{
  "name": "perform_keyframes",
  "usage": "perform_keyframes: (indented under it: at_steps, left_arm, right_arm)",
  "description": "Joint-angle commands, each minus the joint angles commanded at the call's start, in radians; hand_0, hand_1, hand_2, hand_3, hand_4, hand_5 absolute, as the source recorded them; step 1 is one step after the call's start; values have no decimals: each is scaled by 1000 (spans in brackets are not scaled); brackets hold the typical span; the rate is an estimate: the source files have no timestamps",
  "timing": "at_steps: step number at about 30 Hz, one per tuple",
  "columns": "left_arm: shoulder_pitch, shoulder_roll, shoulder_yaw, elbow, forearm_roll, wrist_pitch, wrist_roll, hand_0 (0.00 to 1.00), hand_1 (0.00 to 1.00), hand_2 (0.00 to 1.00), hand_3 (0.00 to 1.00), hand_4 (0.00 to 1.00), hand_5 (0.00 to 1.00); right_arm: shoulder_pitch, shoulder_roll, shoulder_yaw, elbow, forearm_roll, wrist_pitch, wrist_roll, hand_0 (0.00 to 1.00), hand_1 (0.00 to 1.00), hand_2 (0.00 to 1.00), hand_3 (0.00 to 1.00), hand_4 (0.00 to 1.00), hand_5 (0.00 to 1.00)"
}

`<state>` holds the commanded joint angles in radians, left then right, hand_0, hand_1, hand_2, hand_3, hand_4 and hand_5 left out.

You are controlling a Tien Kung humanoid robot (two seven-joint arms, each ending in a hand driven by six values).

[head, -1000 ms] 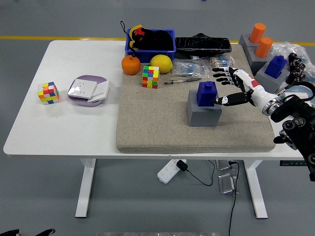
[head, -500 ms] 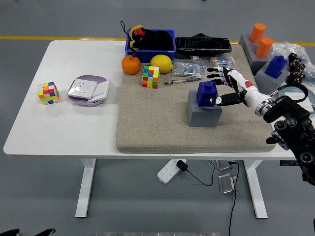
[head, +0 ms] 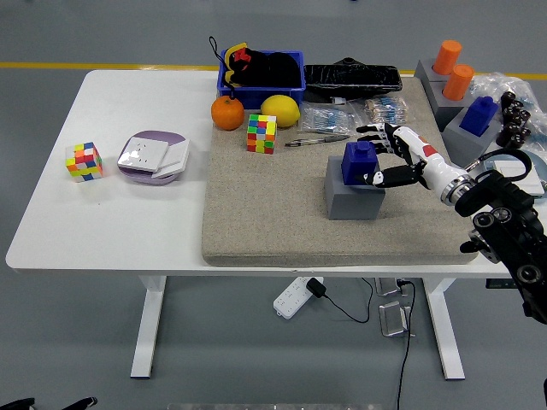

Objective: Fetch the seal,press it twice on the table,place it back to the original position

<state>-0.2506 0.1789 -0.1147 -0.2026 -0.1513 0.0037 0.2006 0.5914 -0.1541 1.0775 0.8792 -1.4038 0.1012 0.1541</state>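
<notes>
The seal is a blue block with a small knob, standing on a grey base in the middle of the tan mat. My right hand reaches in from the right. Its fingers are spread just right of the seal, thumb low beside the seal's right face and the other fingers behind its top. The hand holds nothing. My left arm is out of view but for fingertips at the bottom left.
A second blue seal and two orange ones stand on grey bases at the right. A pen, a colour cube, an orange, a lemon and a blue bin sit behind. Another cube and a purple box lie left.
My right hand has moved left and slightly toward the seal, closing from a gap to right beside it. The seal and base have not moved.
</notes>
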Motion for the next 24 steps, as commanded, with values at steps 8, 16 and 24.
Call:
perform_keyframes:
  at_steps: [8, 16, 24]
  left_arm:
    - [0, -1, 3, 0, -3, 0, -1, 812, 784, 762, 799, 677, 419]
    - [1, -2, 2, 0, -2, -1, -1, 812, 784, 762, 799, 677, 418]
    - [-1, -2, 3, 0, -4, -1, -2, 812, 784, 762, 799, 678, 418]
  right_arm:
    - [-3, 2, -8, -2, 2, -15, 7, 743, 693, 711, 752, 844, 2]
    - [-7, 3, -16, -7, 1, -33, 16, 729, 647, 676, 729, 773, 2]
    - [-7, 2, -26, -8, 3, -48, 26, 689, 595, 613, 697, 749, 2]
